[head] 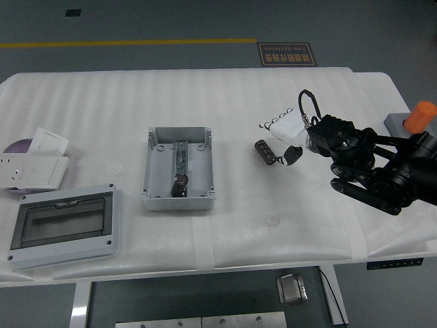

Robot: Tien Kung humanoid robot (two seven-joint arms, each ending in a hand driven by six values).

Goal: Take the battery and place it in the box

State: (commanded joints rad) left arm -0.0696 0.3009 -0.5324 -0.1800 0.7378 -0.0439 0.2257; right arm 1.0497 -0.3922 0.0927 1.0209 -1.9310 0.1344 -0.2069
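We look down on a white foam-covered table standing on a grey floor with a yellow line across the far side. Nearest us, well to the left of the fingers, a cover with a dark window lies flat, and behind it a white socket strip rests by the table's left edge. Between these and the fingers sits the open grey box, where we see one dark cylinder standing at its near end. Our right hand reaches in from the right on its black arm, its white fingers curled downward and holding nothing that we can see. The battery lies on the foam just below and left of the fingertips, close to the dark thumb; we cannot tell whether they touch. Far right of the fingers, an orange-topped grey block stands at the table's edge.
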